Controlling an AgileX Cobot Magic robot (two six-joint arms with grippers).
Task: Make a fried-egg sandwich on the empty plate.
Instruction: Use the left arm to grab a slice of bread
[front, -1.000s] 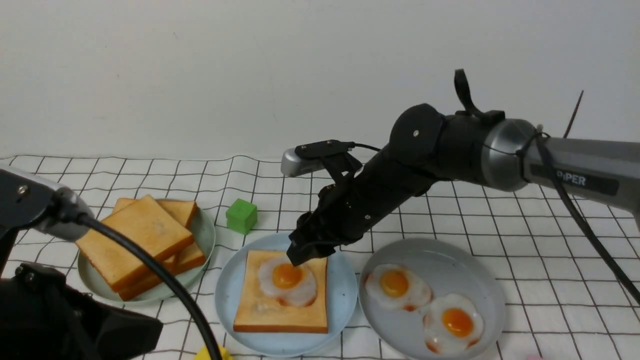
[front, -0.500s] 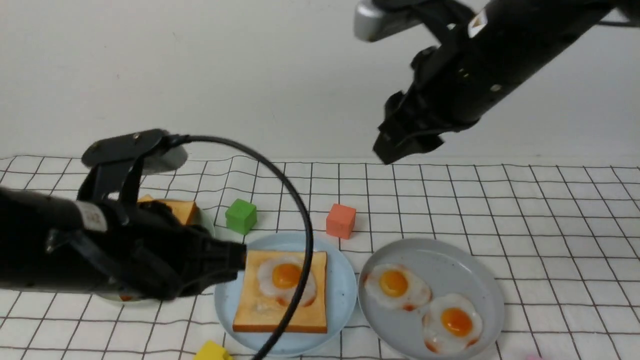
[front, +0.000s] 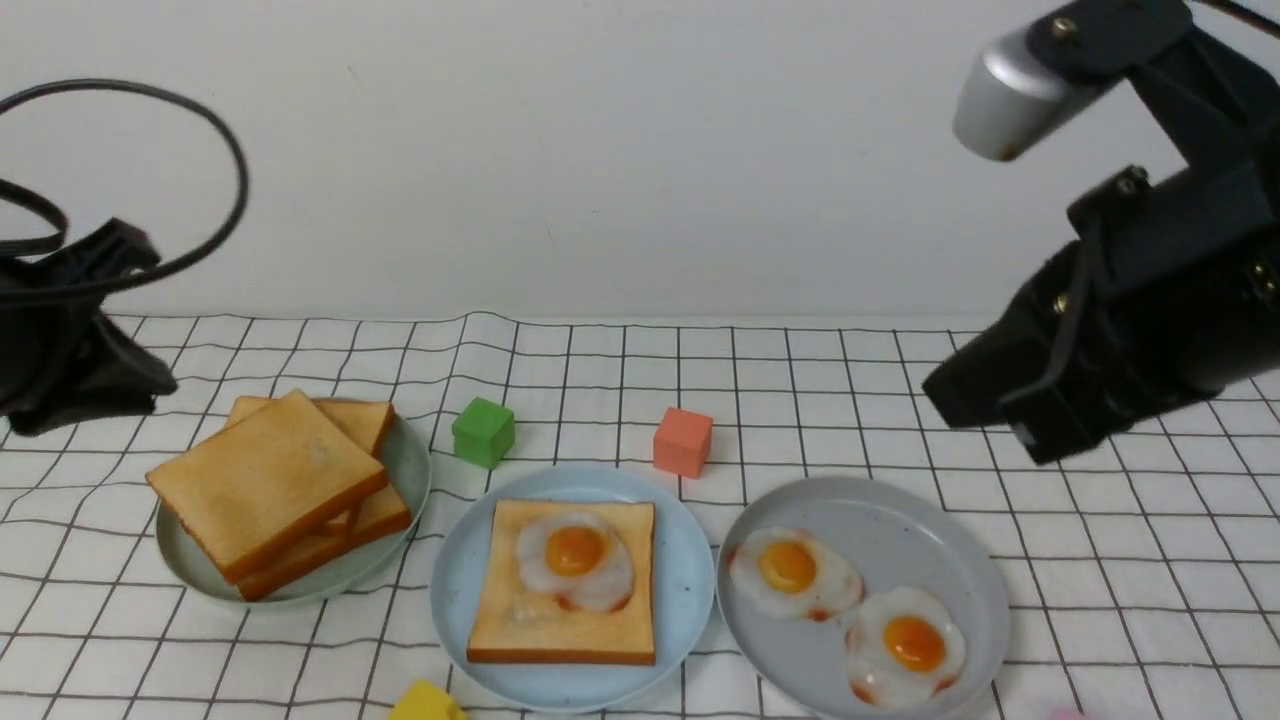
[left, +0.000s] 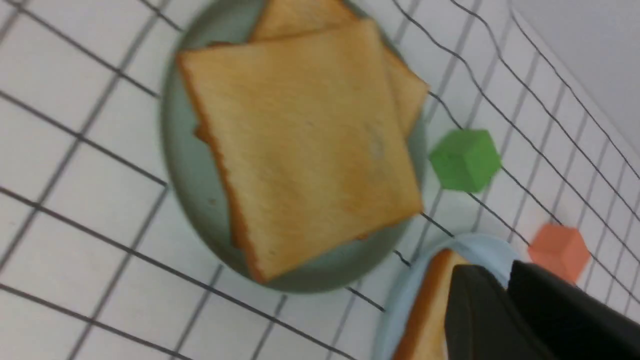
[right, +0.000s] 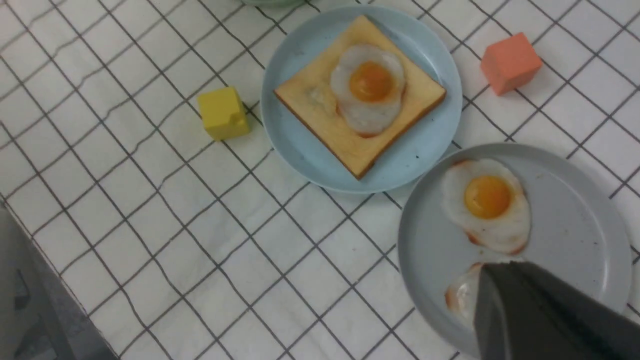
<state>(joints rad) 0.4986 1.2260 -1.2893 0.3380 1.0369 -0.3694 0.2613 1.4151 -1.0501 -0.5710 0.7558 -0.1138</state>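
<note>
The pale blue plate sits front centre, holding one toast slice with a fried egg lying on top, uncovered. The right wrist view shows the same plate, toast and egg. My left gripper hangs slightly open and empty at the far left, behind the green plate; in its wrist view the fingers lie nearly together. My right gripper is shut and empty, raised at the right, nearer the camera than the grey plate, and also shows in its wrist view.
A pale green plate at the left holds stacked spare toast slices. A grey plate at the right holds two fried eggs. A green cube, an orange cube and a yellow cube lie on the checked cloth.
My right gripper rose off the egg on the toast and drew back to the right. My left arm swung in over the green plate, then back to the far left.
</note>
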